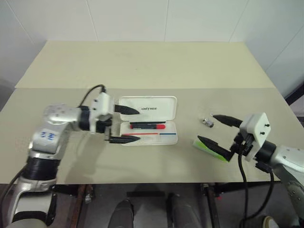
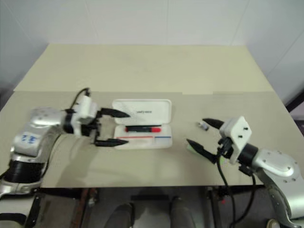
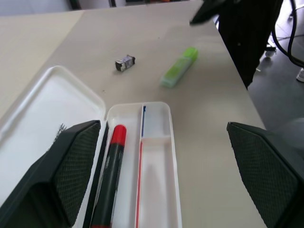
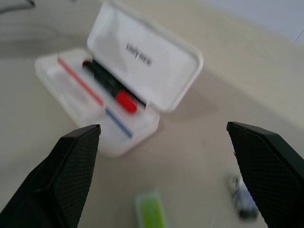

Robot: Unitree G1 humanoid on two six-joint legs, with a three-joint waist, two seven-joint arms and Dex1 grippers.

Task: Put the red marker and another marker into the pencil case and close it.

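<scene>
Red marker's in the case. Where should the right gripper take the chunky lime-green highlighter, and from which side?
Grip the lime-green highlighter across the middle of its thick barrel, coming from above with the open right gripper. It lies flat on the beige table, apart from the small dark-and-silver object and the open white plastic pencil case, so both long sides look free; its ends probably offer less hold.

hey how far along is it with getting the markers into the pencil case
Done: the red marker lies inside the open pencil case. In hand: nothing; the left end effector and right end effector are open. Left: the green highlighter lies on the table, then closing the lid.
</scene>
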